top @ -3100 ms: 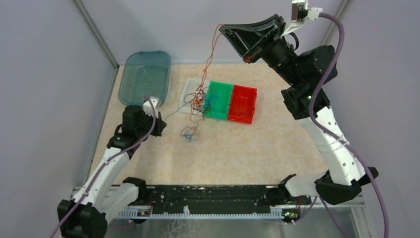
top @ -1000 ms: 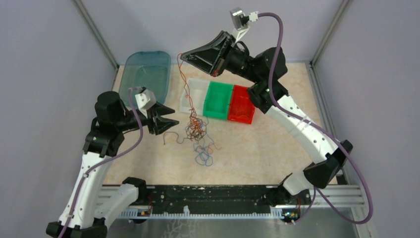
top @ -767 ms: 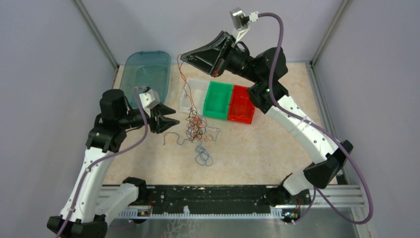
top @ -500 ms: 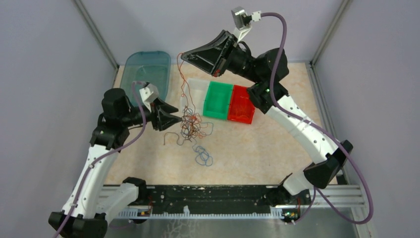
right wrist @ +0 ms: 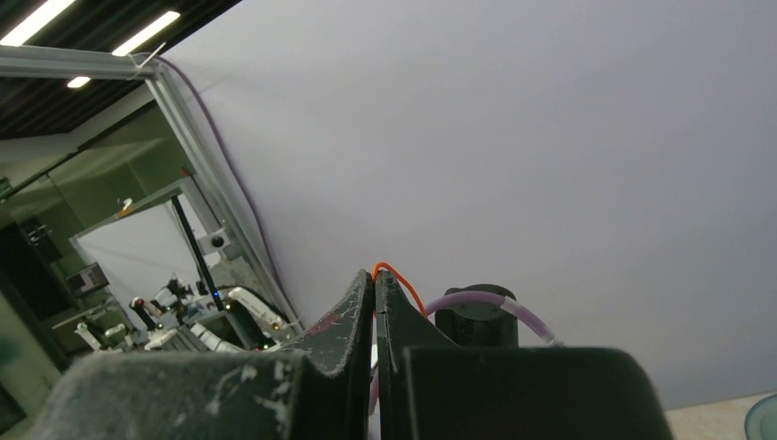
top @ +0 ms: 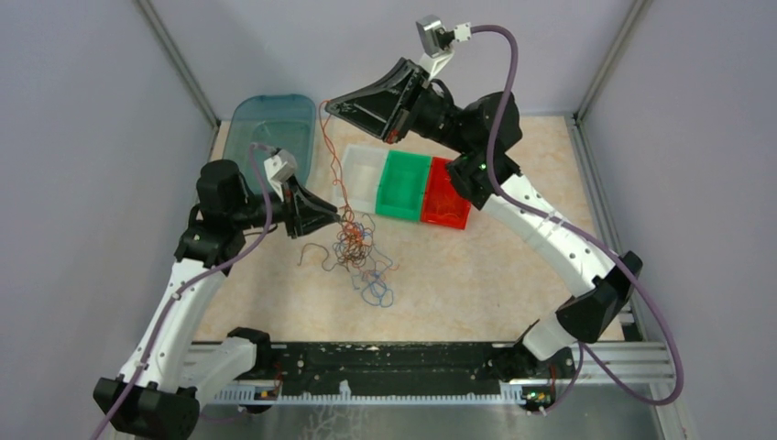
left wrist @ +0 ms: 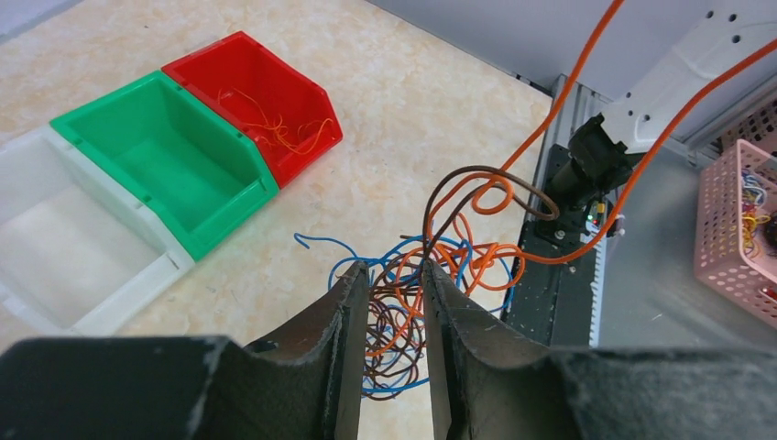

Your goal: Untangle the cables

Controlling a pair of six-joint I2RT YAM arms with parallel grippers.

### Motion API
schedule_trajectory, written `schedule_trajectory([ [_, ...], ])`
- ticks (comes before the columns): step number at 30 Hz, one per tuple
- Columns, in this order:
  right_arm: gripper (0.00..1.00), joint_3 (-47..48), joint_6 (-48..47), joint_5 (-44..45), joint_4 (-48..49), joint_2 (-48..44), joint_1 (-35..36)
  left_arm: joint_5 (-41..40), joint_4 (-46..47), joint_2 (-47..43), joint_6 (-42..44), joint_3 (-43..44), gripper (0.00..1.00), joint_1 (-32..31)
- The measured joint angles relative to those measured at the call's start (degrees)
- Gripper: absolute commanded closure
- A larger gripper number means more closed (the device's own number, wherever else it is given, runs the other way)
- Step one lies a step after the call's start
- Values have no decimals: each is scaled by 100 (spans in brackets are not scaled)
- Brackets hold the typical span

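The cables are a curly tangle (top: 353,243) of blue, orange and dark brown wires, partly hanging just above the table. One orange wire (top: 323,151) runs up from it to my right gripper (top: 328,103), held high and shut on that wire's end (right wrist: 403,280). My left gripper (top: 337,218) is at the tangle's left side. In the left wrist view its jaws (left wrist: 396,268) stand a narrow gap apart, with brown and orange loops (left wrist: 431,275) showing in and just past the gap. A blue loop (top: 376,291) and a dark strand (top: 311,252) lie on the table.
A white bin (top: 362,174), a green bin (top: 406,183) and a red bin (top: 446,192) stand in a row behind the tangle; the red one (left wrist: 247,101) holds a few orange wires. A teal tray (top: 270,137) lies at the back left. A pink basket (left wrist: 733,229) sits off the table.
My left gripper has moved right to the tangle and its jaws have narrowed. The right gripper has shifted slightly left with the orange wire, and the tangle has drawn together under it.
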Motion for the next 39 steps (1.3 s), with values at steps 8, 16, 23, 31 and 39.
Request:
schedule_trajectory([
  [8,100,2,66,4,66,162,0,251,-258,-57,90,0,66,0],
  [16,100,4,111,0,140,164,17,188,-396,-140,175,-90,81,0],
  [23,100,157,83,-2,111,247,166,122,-153,-59,-120,-90,86,-9],
  [31,100,229,48,-4,92,367,232,98,-157,24,-153,-90,99,-20],
  [39,100,232,-125,-4,-33,389,234,-79,-308,-87,0,-90,100,-20],
])
